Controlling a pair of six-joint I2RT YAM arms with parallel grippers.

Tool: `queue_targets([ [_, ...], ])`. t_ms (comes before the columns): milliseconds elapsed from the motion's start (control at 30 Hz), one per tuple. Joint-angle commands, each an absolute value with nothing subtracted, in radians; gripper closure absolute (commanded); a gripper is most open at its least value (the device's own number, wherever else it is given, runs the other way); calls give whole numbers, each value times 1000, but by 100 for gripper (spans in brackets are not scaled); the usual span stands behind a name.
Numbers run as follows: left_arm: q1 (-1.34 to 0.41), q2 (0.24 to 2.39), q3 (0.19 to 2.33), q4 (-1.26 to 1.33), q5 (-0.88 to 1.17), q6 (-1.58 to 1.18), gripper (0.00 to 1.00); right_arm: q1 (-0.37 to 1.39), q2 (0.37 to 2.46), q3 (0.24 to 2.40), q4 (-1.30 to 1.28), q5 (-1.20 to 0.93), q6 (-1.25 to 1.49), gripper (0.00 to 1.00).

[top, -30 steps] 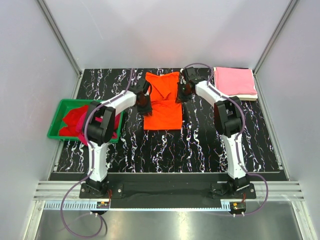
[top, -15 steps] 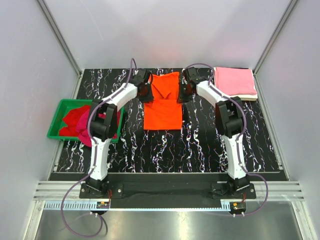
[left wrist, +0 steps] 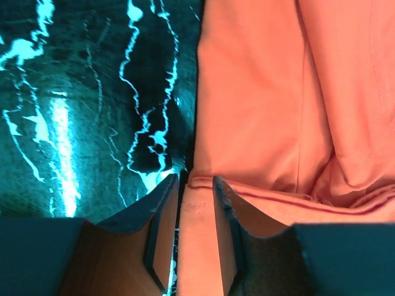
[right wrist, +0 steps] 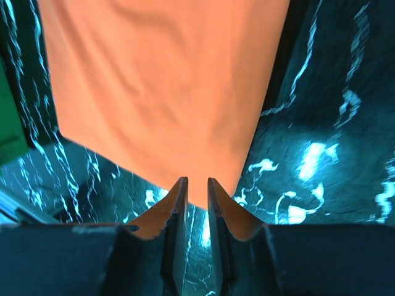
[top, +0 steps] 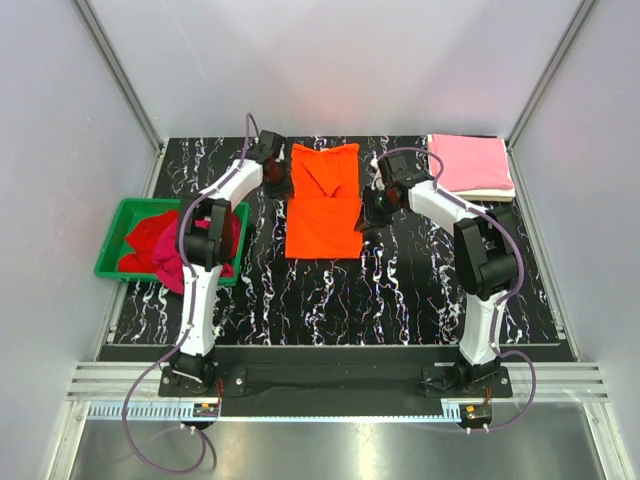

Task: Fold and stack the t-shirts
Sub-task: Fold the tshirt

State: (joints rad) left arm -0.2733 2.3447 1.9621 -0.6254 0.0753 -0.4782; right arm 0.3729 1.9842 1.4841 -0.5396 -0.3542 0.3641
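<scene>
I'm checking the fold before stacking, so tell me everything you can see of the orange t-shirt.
The orange t-shirt is plain, bright, soft cloth, folded into a long rectangle lying flat on the black marbled table, mid-way across. Its far half shows overlapping flaps and a hem line; the near half is smooth. The left gripper stands at its left edge, the right gripper at its right edge; neither visibly grips it.

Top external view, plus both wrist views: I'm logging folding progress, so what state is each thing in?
orange t-shirt, partly folded, lying flat
cream-white t-shirt, folded, bottom of the stack
pink t-shirt, folded, on top of it
red and magenta t-shirts, crumpled in the green bin
left gripper, jaws narrowly apart, holding nothing
right gripper, jaws narrowly apart, holding nothing
</scene>
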Motion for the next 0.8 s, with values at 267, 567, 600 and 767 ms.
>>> queue_targets([
  [267,-311,2036,1769,-646,75,-463,62,391,1957,1324,-428,-356,361,78],
  [567,-422,1872,1591,-655,97,-474,60,394,1829,1302,-472,-348,383,73],
  [600,-422,1873,1579,-652,97,-480,60,403,1829,1301,-469,-354,387,73],
  [767,-431,1901,1500,-629,118,-505,60,446,1867,1272,-440,-324,409,72],
])
